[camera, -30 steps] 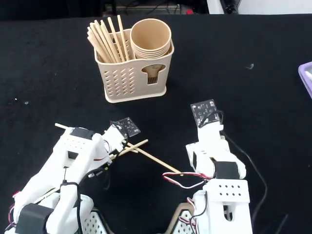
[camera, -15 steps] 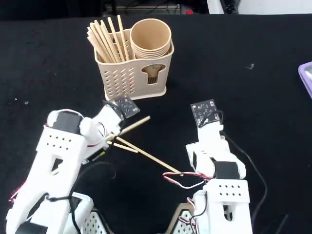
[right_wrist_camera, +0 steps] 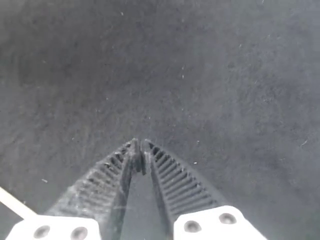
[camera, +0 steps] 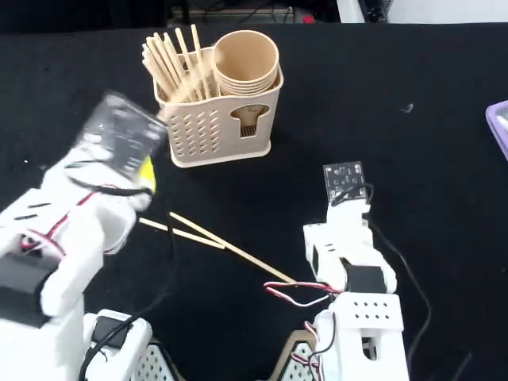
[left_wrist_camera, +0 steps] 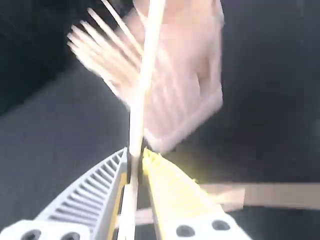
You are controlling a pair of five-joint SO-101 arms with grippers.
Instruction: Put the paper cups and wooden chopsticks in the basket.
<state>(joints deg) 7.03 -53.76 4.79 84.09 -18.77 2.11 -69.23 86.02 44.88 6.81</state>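
your left gripper (left_wrist_camera: 135,161) has its fingers clamped on a chopstick (left_wrist_camera: 146,85) beside the basket (camera: 226,131); your right gripper (right_wrist_camera: 139,149) is closed on nothing.

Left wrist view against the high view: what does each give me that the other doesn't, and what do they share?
Left wrist view adds the grip: the left gripper, fingers shut on one chopstick, pointed at the basket. High view adds the cups in the basket and the right arm. Both share the basket with its bundle of chopsticks, and two loose chopsticks lying on the table.
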